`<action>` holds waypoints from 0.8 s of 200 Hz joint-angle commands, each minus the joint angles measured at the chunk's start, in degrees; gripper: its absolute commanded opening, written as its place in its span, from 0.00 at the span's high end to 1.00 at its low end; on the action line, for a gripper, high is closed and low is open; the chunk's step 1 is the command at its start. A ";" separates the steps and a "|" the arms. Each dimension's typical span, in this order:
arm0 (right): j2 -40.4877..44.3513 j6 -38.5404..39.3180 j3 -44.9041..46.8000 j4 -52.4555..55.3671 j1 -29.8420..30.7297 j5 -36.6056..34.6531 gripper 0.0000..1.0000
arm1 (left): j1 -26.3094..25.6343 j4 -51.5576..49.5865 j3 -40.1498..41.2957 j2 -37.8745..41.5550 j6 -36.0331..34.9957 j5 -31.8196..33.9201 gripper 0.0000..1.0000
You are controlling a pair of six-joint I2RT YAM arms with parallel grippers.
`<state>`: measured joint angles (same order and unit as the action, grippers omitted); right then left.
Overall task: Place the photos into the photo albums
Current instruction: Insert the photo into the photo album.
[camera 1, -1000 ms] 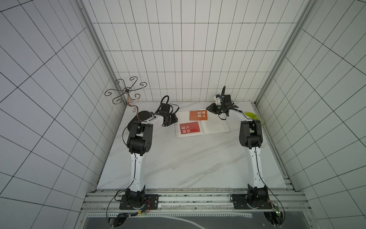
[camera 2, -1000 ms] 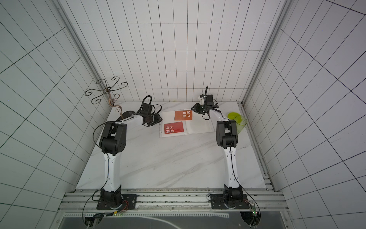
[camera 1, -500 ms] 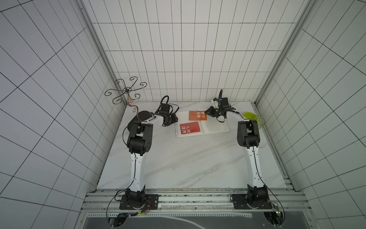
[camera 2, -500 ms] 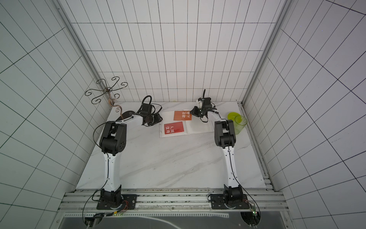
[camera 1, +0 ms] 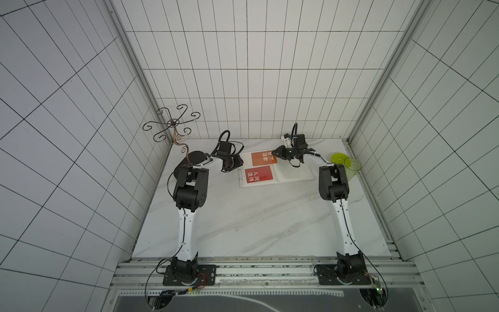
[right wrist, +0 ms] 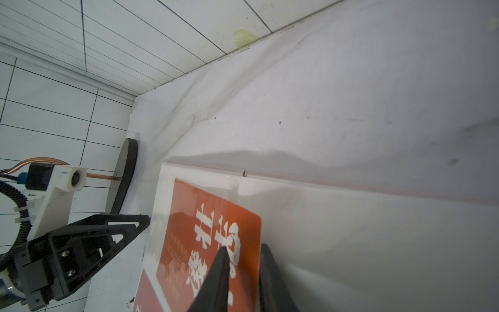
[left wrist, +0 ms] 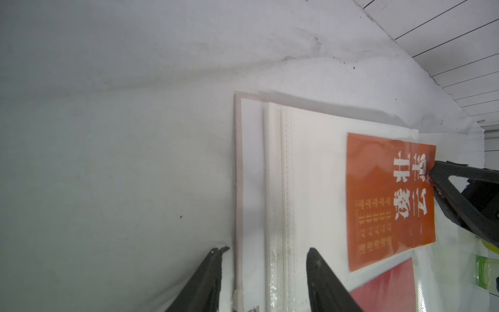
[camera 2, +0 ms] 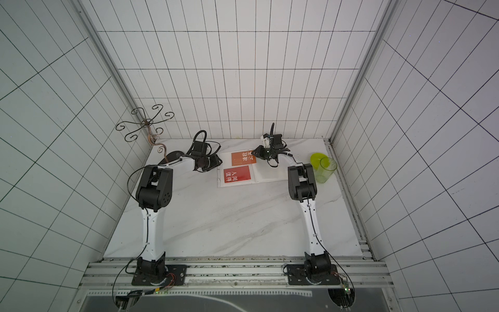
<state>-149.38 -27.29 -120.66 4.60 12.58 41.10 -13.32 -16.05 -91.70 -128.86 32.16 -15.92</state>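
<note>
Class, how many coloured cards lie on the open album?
2: an orange card on the album, far side; a red card beside it, near side. Others may be hidden.

Album pages (left wrist: 310, 167) glossy, probably plastic; tabletop (camera 1: 243, 216) smooth marble-look.

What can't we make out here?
- Right gripper on the orange card: right wrist view, fingers cover its edge; pinch or press unclear.
- Red card: left wrist view, cut by the frame edge.
- Orange card's small print: too small in both top views, blurred in left wrist view.
- Album: far corner hidden by the right gripper in both top views.
</note>
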 commanded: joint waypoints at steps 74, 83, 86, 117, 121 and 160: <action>-4.78 -9.51 -4.68 -6.52 4.38 6.27 0.70 | -0.25 -6.01 3.90 -5.48 2.47 -1.38 0.48; -4.56 -9.52 -4.67 -6.52 4.45 6.23 0.68 | -0.24 -5.93 3.90 -5.36 2.47 -1.29 0.48; -4.52 -9.54 -4.71 -6.49 4.39 6.31 0.68 | -0.26 -5.92 3.90 -5.35 2.51 -1.29 0.48; -2.42 -9.85 -4.29 -6.46 4.12 5.78 0.63 | -0.22 -5.66 3.96 -4.76 2.86 -1.47 0.48; -1.91 -9.80 -4.08 -6.44 4.04 5.48 0.62 | -0.24 -5.66 3.93 -4.57 2.82 -1.40 0.48; 6.65 -7.03 2.80 -5.70 2.94 -0.51 0.39 | -0.21 -4.93 4.44 -2.76 4.38 -0.86 0.48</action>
<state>-149.91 -36.16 -120.53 -2.42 16.12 45.10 -13.13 -13.67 -90.72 -128.97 34.11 -17.69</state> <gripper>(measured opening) 0.578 0.520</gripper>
